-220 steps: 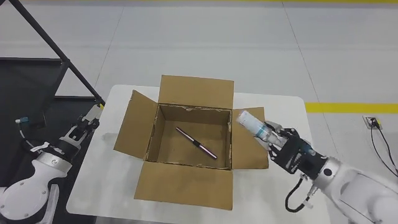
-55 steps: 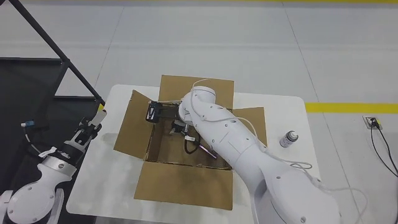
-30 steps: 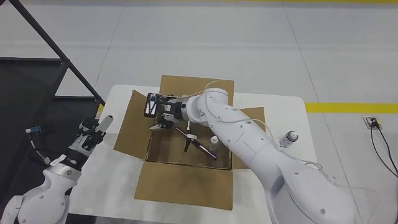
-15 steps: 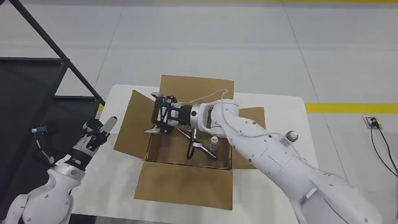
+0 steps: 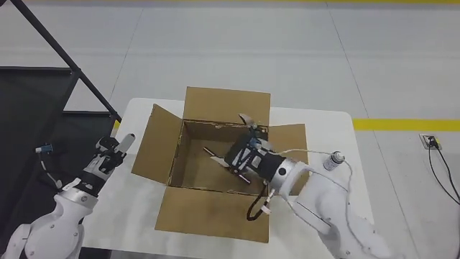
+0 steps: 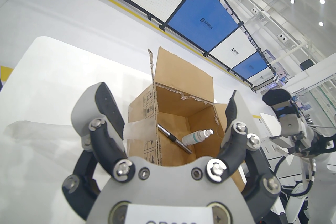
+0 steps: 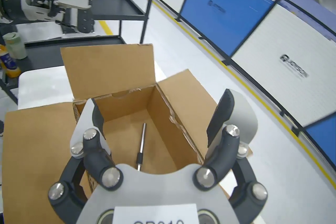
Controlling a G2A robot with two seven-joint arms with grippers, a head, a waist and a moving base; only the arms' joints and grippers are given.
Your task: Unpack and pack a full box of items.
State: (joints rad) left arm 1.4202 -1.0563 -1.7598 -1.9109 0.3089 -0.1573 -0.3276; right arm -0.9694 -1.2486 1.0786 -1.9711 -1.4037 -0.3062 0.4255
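An open cardboard box stands mid-table with all flaps out. A thin silver rod lies on its floor, and the left wrist view shows this rod beside a small white bottle. My right gripper hangs open and empty over the box's right side, pointing about level. My left gripper is open and empty near the table's left edge, apart from the box's left flap. A grey spray bottle stands upright on the table right of the box.
The white table has bare room right of the box and along its left side. A black shelf cart stands beyond the left edge, with a green cup on it.
My right gripper has pulled back from the box's left inner side to above its right side. Earlier it carried the spray bottle, which now stands on the table. The left arm has barely moved.
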